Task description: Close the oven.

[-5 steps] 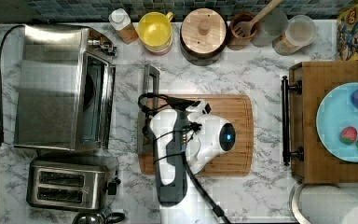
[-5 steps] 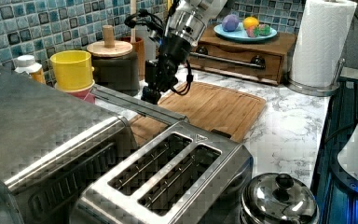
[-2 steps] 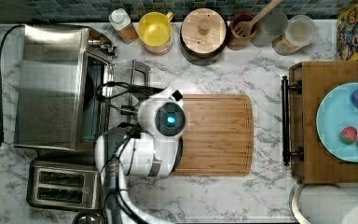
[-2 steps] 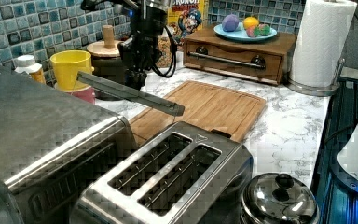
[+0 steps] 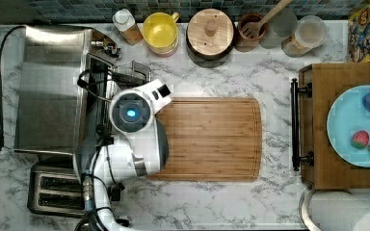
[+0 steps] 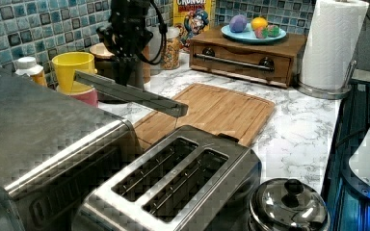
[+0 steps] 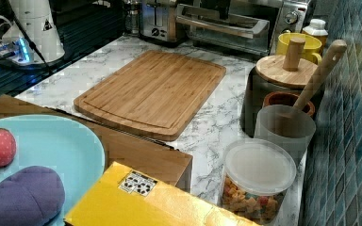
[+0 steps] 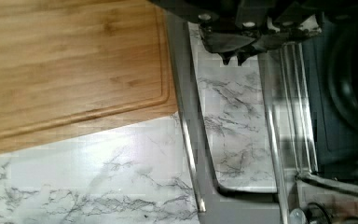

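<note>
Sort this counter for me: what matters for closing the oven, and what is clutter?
Job: oven, its half-raised door, gripper.
Clutter: toaster, cutting board, yellow cup, cereal box, paper towels.

Arm's white housing (image 5: pixel 132 130) covers most of stainless-steel toaster oven's half-raised glass door (image 5: pixel 120 77) in top view; gripper under it, hidden. Left view: black arm (image 6: pixel 127 29) cut by upper edge, fingertips hidden behind door's metal bar handle (image 6: pixel 130 93). Wrist view: black gripper (image 8: pixel 233 55) cropped at picture edge, finger gap too murky to judge. Right view: boxy oven (image 7: pixel 245 21) cut by upper edge. Light-blue plate (image 5: pixel 354 125) runs off top view's right edge.
</note>
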`<state>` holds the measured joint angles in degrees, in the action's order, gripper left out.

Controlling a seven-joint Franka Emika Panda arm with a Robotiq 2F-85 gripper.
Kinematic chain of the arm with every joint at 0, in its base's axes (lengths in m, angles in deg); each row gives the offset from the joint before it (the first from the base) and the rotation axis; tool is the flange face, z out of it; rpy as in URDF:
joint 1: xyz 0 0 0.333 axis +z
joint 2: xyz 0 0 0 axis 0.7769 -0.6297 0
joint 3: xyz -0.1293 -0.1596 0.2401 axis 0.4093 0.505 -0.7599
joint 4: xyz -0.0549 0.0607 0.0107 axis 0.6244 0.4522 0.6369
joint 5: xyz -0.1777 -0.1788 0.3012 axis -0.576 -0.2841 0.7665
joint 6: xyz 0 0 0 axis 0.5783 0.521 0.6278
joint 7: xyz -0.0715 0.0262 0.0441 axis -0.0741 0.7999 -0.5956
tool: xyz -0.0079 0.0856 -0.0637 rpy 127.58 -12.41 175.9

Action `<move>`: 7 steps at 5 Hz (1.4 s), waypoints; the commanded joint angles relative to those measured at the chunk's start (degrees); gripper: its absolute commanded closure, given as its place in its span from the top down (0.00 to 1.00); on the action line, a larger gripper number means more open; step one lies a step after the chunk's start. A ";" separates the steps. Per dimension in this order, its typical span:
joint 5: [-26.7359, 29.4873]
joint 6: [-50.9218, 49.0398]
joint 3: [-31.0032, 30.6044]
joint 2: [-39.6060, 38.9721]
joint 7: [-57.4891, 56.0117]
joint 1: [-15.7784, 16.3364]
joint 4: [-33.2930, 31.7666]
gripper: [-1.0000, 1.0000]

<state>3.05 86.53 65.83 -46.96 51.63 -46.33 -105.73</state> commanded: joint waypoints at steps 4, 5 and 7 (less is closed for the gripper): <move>-18.39 -18.90 -3.38 -9.56 14.10 7.34 26.73 0.00; -18.59 -18.93 -3.98 -9.61 14.22 6.82 26.74 0.00; -18.68 -18.94 -4.26 -9.62 14.27 6.57 26.74 0.00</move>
<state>-15.59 67.86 61.62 -58.84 61.88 -40.76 -83.12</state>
